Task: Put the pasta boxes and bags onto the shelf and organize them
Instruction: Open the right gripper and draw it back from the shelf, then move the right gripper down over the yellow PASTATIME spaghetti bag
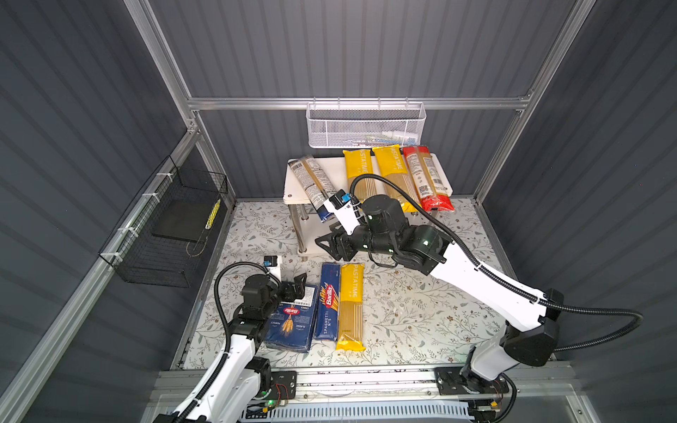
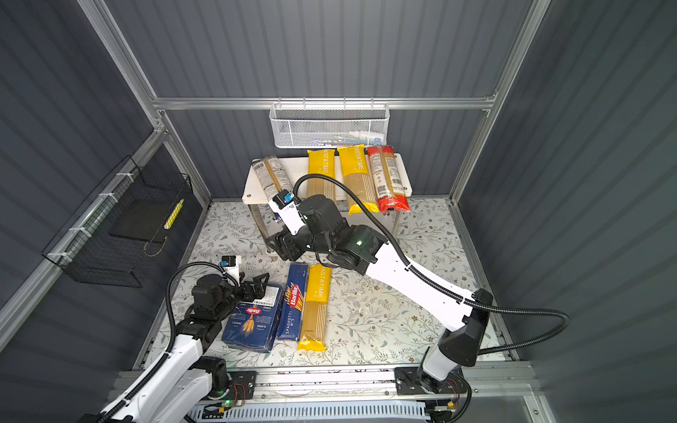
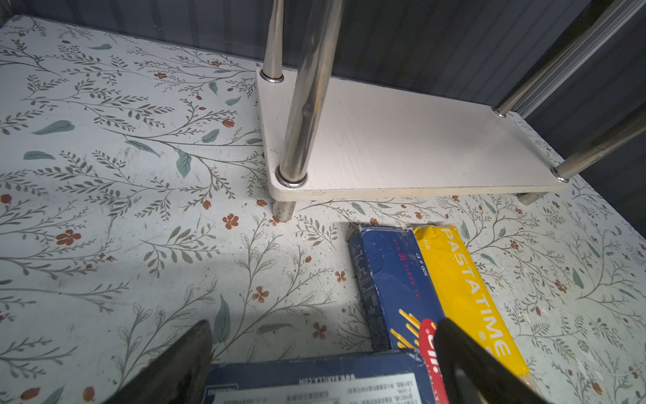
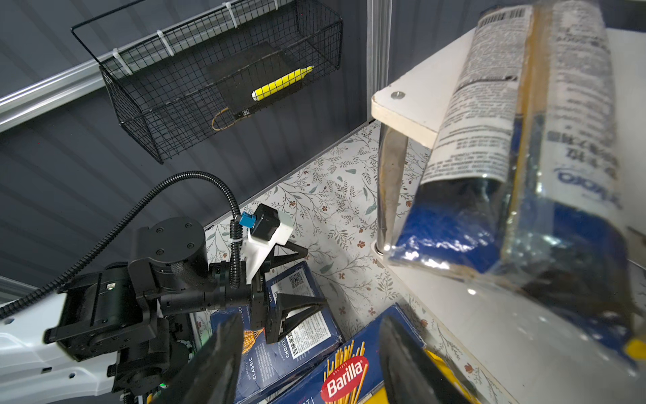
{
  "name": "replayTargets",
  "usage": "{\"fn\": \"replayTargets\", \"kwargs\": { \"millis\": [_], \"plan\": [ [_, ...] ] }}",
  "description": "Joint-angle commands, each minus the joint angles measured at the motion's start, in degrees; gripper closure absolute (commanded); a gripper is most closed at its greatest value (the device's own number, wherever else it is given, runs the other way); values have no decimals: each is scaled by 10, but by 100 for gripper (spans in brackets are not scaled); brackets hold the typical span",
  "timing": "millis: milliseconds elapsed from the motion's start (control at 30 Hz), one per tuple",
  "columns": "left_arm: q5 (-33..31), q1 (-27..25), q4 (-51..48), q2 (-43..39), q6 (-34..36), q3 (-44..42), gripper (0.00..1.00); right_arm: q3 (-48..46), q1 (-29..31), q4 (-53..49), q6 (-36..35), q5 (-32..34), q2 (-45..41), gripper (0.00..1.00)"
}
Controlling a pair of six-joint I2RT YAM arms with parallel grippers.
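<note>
The shelf [image 1: 333,168] stands at the back. Its top board carries two yellow bags [image 1: 357,172], a red-ended bag [image 1: 425,179] and a tilted navy-ended bag [image 4: 507,140] that overhangs the front left corner. On the mat lie the wide pasta box [image 1: 293,326], the narrow pasta box [image 1: 329,307] and a third yellow bag [image 1: 351,307], side by side. My left gripper [image 3: 323,325] is open, with the wide box's far end [image 3: 314,377] between its fingers. My right gripper [image 4: 311,321] is open and empty, low by the shelf's front left post, below the navy-ended bag.
A white mesh basket [image 1: 366,128] hangs on the back wall above the shelf. A black wire basket [image 1: 165,227] hangs on the left wall. The shelf's bare lower board [image 3: 402,147] lies between chrome posts [image 3: 304,105]. Floral mat [image 1: 421,315] spreads right of the floor packs.
</note>
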Motion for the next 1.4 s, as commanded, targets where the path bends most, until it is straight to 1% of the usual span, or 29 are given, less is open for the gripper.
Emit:
{"fn": "replayTargets", "kwargs": {
  "millis": [0, 133, 467, 667, 1000, 1367],
  "plan": [
    [3, -3, -6, -6, 9, 10, 0, 27, -6, -9, -14, 8, 17, 36],
    [3, -3, -6, -7, 9, 8, 0, 31, -8, -2, -20, 12, 24, 36],
    [1, -3, -6, -6, 8, 9, 0, 76, -10, -20, -40, 14, 66, 34],
    [2, -3, -6, -5, 8, 9, 0, 134, -10, -42, -54, 11, 108, 34],
    [1, -3, -6, -6, 8, 9, 1, 228, -10, -67, -54, -22, 182, 33],
    [3, -3, -5, -8, 9, 8, 1, 303, -11, -68, -46, -39, 243, 30]
  ]
}}
